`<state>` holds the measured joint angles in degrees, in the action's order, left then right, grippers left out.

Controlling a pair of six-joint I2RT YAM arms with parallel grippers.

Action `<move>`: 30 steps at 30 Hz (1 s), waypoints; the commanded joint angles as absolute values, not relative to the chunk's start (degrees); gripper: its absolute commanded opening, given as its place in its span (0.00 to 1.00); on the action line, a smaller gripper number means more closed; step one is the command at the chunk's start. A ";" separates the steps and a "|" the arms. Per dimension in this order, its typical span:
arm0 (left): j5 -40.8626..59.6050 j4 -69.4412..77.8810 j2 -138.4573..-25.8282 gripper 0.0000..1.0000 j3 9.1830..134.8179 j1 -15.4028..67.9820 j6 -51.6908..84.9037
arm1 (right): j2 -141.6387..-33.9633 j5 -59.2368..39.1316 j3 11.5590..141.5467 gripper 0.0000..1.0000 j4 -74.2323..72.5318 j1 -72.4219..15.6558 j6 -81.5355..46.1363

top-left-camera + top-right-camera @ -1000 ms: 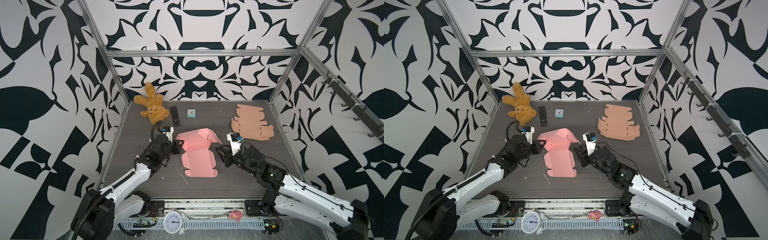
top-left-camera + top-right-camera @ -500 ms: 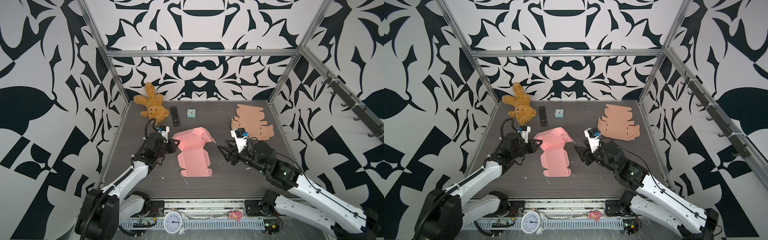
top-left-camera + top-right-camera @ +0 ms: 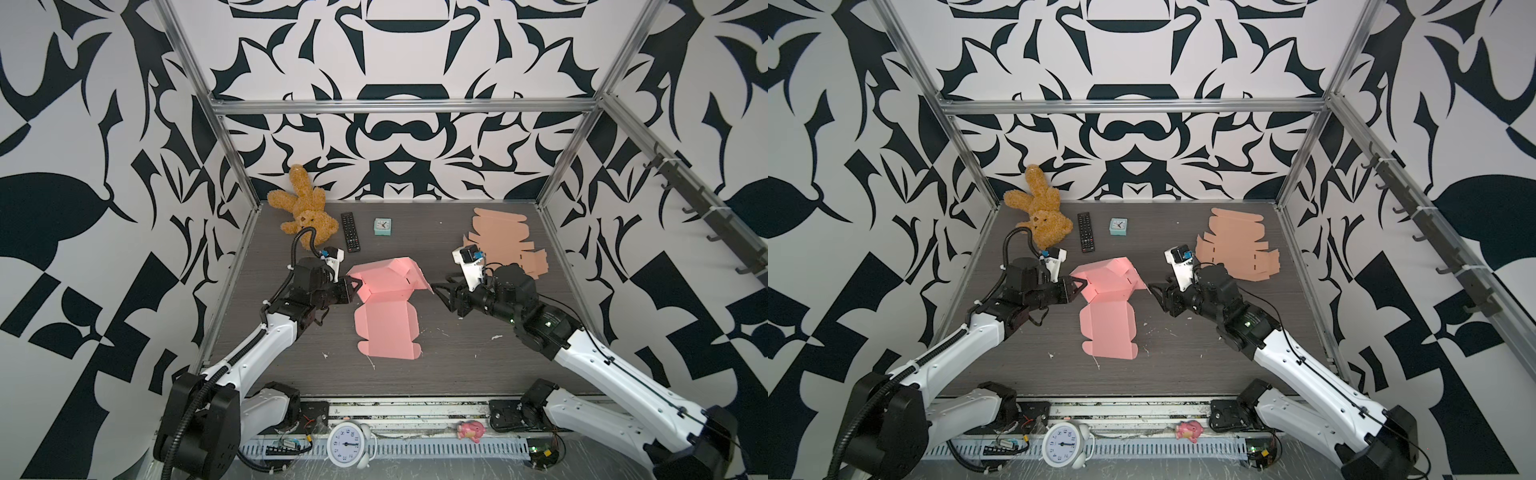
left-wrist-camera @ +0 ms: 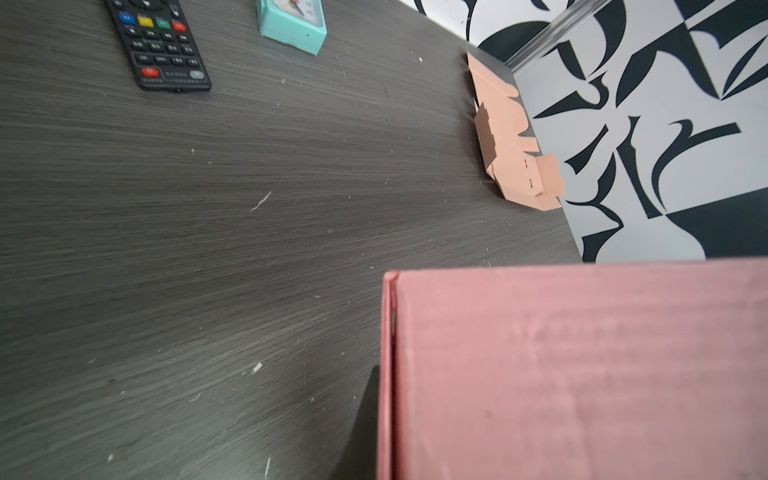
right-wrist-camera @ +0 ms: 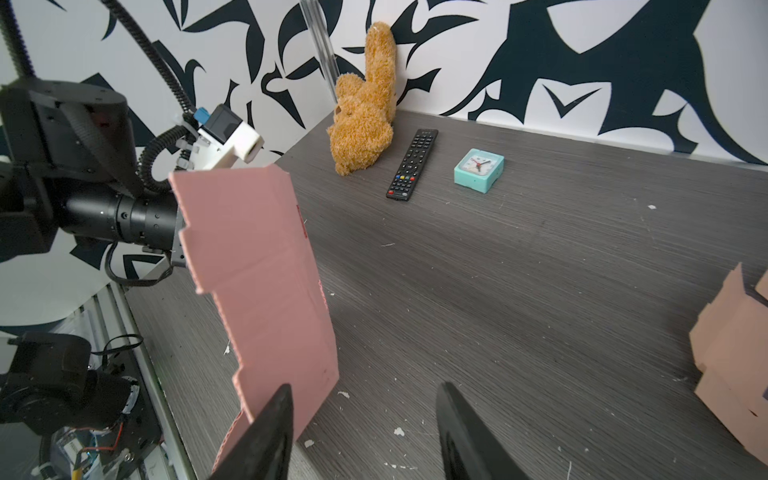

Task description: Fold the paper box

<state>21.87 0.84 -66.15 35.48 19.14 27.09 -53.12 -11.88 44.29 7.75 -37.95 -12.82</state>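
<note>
The dark table (image 3: pixel 457 374) fills the lower middle of both top views, and the pink paper box (image 3: pixel 386 328) sits at its centre. The box's near half lies flat and unfolded, while its far half is lifted off the surface and partly creased into a tent shape. My left gripper (image 3: pixel 352 286), left of centre in a top view, is clenched on the left edge of that lifted half and holds it up. The lower right of the left wrist view is filled by pink card close to the camera, which fits that grip. My right gripper (image 3: pixel 441 296) is right of centre, level with the lifted half's right corner, and it is released. In the right wrist view its two black fingers (image 5: pixel 274 419) stand apart at the bottom of the frame with only bare table between them. The pink panel (image 5: pixel 257 266) rises just beside the left finger and its lower corner passes behind that fingertip; I cannot tell whether they touch. I judge the job is early on, at raising the walls, with one side held and the other loose. Next I would need to bring the parted fingers around the free right edge and close on it. I would then fold it inward against the left grip without tearing the card or dragging the flat half.
</note>
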 commanded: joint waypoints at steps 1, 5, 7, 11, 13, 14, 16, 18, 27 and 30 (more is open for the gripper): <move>24.15 -1.67 -67.32 0.08 37.68 18.90 25.33 | -53.85 -14.83 44.73 0.56 3.93 -37.86 -8.87; 25.04 -2.41 -68.13 0.08 38.48 18.90 24.88 | -55.34 -17.57 44.30 0.56 2.82 -37.87 -8.43; 25.05 -2.70 -68.41 0.08 38.69 18.90 24.56 | -56.33 -18.64 44.21 0.55 2.19 -37.90 -8.52; 25.39 -3.43 -69.00 0.08 39.12 18.92 23.95 | -57.73 -21.26 44.38 0.55 1.03 -37.88 -8.54; 25.42 -3.72 -69.17 0.08 39.14 18.92 23.75 | -58.37 -22.05 44.67 0.54 0.79 -37.90 -8.48; 25.55 -3.76 -69.32 0.08 39.18 18.90 23.70 | -58.81 -22.28 45.10 0.54 1.33 -37.93 -8.42; 25.67 -3.78 -69.39 0.08 39.20 18.97 23.68 | -59.87 -22.67 46.15 0.53 2.59 -37.90 -7.84; 25.75 -3.87 -69.48 0.09 39.29 18.94 23.57 | -60.67 -23.60 46.61 0.52 2.82 -37.91 -7.73; 26.09 -3.87 -69.82 0.09 38.94 18.98 23.47 | -61.99 -24.18 48.56 0.47 3.79 -38.21 -7.73; 26.15 -3.84 -69.96 0.09 38.82 19.06 23.51 | -62.46 -24.26 49.31 0.44 4.14 -38.56 -7.73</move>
